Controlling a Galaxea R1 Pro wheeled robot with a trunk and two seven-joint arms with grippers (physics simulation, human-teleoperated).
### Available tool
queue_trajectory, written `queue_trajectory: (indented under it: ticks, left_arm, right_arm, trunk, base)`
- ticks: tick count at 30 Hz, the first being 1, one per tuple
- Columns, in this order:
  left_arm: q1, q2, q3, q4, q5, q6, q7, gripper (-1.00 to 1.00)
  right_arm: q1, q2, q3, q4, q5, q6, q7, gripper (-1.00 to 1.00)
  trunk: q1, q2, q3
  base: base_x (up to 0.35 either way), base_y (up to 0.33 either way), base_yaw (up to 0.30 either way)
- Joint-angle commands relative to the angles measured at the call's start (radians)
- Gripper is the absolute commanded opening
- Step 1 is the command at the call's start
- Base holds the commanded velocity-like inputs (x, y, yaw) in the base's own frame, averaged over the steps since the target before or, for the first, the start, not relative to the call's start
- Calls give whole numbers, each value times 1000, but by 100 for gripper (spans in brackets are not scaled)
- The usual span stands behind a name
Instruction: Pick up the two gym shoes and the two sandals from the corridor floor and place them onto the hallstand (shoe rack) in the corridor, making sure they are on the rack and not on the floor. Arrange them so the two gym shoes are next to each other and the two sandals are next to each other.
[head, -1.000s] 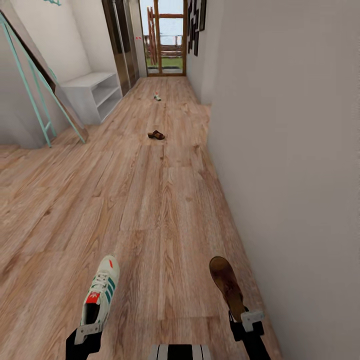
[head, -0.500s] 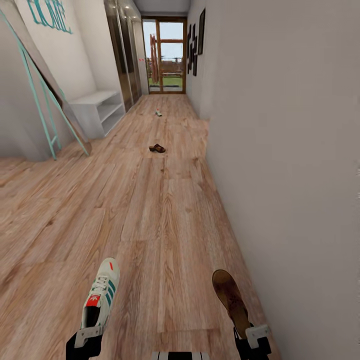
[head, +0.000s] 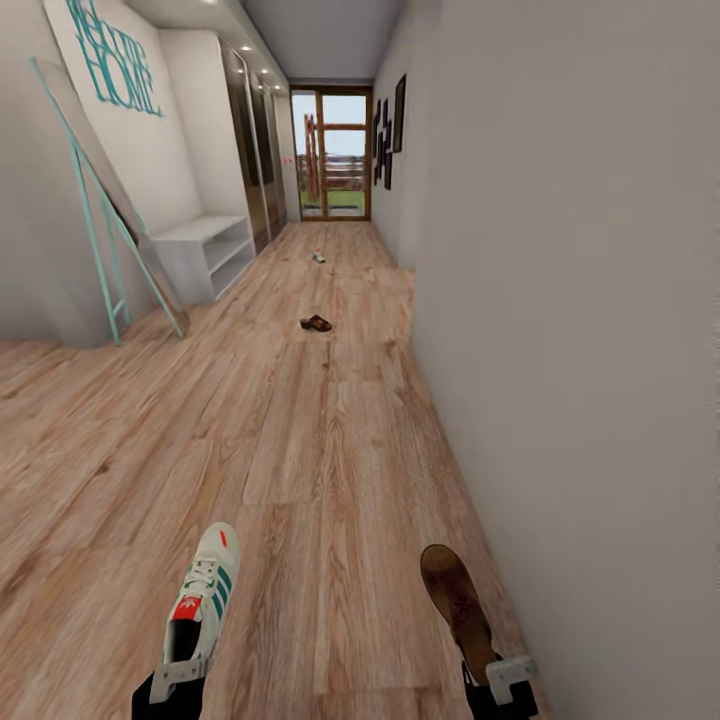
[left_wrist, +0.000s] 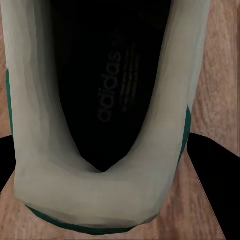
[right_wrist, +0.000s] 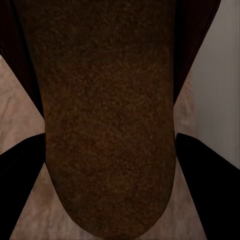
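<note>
Head view: left gripper (head: 177, 680) clamped on white green-striped sneaker (head: 200, 600) | right gripper (head: 497, 680) clamped on flat brown leather sandal (head: 455, 598) | both over wood-plank floor (head: 320, 450)

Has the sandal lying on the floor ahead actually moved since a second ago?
No. The sandal on the floor keeps its spot on the floor planks; it sits lower in the head view because the camera tilted up.
</note>
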Motion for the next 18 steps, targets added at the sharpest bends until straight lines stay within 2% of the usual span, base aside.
queue_trajectory:
  ticks: [1, 7, 18]
  left_arm:
    - [-1, -1, 9, 1, -7, -3, -7, -100]
    - [-1, -1, 9, 1, -7, -3, -7, -100]
    - [-1, -1, 10, 1, -8, -3, -7, -100]
  right_arm:
    - [0, 0, 8, 1, -10, -3, -4, -100]
    - [0, 4, 8, 2, -12, -2, -4, -100]
    - [0, 7, 7, -2, -14, -1, -7, -100]
  trunk:
    - [-1, 0, 5]
    - [-3, 1, 32]
    - [-45, 78, 68]
  base:
    - [0, 0, 0]
    - [0, 0, 0]
    - [0, 0, 0]
